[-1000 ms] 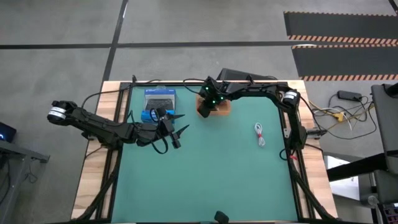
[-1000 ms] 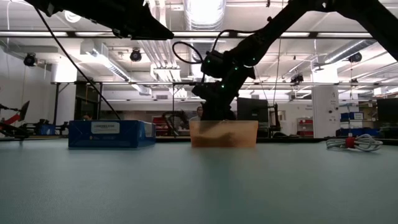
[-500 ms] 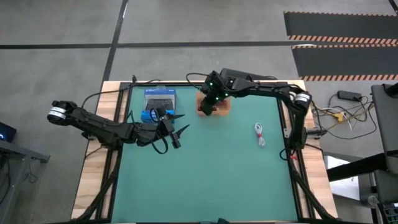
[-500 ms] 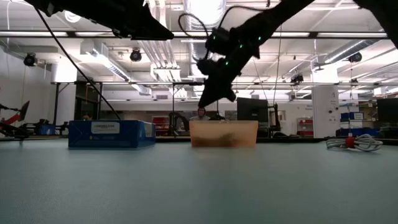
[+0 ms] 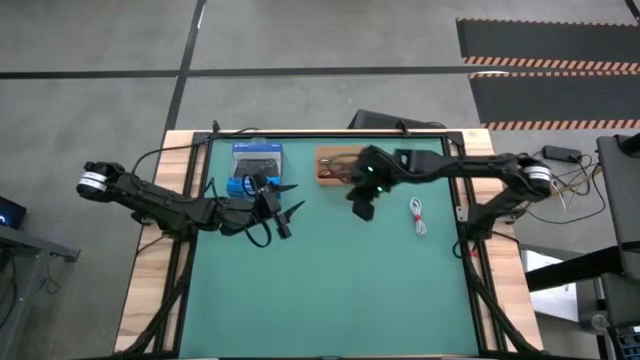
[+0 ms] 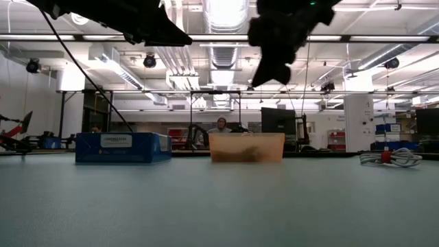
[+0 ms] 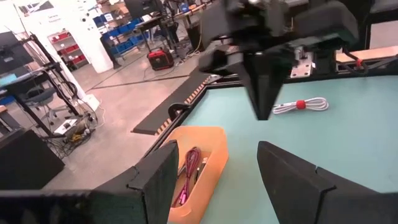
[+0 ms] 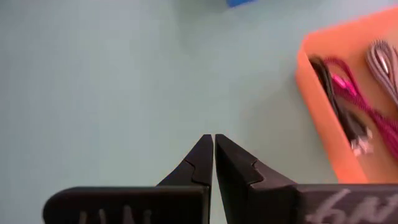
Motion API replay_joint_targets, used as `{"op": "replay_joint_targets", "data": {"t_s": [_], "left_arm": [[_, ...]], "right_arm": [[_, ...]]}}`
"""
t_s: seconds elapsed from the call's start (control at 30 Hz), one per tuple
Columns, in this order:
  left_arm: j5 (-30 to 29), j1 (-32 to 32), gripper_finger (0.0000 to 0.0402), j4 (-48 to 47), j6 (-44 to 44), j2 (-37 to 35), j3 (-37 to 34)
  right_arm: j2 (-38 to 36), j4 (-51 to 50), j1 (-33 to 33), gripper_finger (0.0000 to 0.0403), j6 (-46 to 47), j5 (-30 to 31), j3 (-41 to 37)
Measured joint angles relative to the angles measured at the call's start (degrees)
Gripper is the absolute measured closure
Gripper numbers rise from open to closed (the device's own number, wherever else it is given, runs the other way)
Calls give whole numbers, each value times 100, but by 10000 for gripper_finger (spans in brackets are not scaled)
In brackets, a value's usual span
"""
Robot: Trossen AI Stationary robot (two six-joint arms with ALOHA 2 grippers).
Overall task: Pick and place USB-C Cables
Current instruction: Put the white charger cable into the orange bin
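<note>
A white USB-C cable [image 5: 418, 215] with a red tie lies flat on the green mat, right of centre; it also shows in the low view [image 6: 387, 158] and the left wrist view [image 7: 301, 104]. The red-pink cable [image 8: 357, 102], black cable [image 8: 339, 115] and grey cable [image 8: 382, 59] lie inside the orange tray [image 5: 340, 165]. My right gripper [image 5: 362, 208] hangs shut above the mat between the tray and the white cable, fingers pointing down [image 8: 213, 142]. My left gripper [image 5: 290, 200] hovers open, near the blue box [image 5: 257, 158].
The blue box [image 6: 123, 147] stands at the far left of the mat, the orange tray [image 6: 247, 147] at the far middle. Bare green mat [image 5: 330, 290] fills the near half. Wooden table edges and black rails frame the mat. The lab room lies beyond.
My right gripper has risen out of the orange tray and swung toward the table's near and right side, now standing high over the mat closer to the white cable. The cables in the tray stay where they were. The left arm has kept still.
</note>
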Motion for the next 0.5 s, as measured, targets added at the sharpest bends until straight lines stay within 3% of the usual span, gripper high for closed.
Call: {"op": "replay_joint_targets", "data": {"t_s": [0.27,0.5], "left_arm": [[2,-7,198,6,-316,0,0],[17,-4,198,5,-728,0,0]], "right_arm": [[-1350,213,261,394,989,915,-1571],[-2180,-548,93,394,2195,1363,-2572]]}}
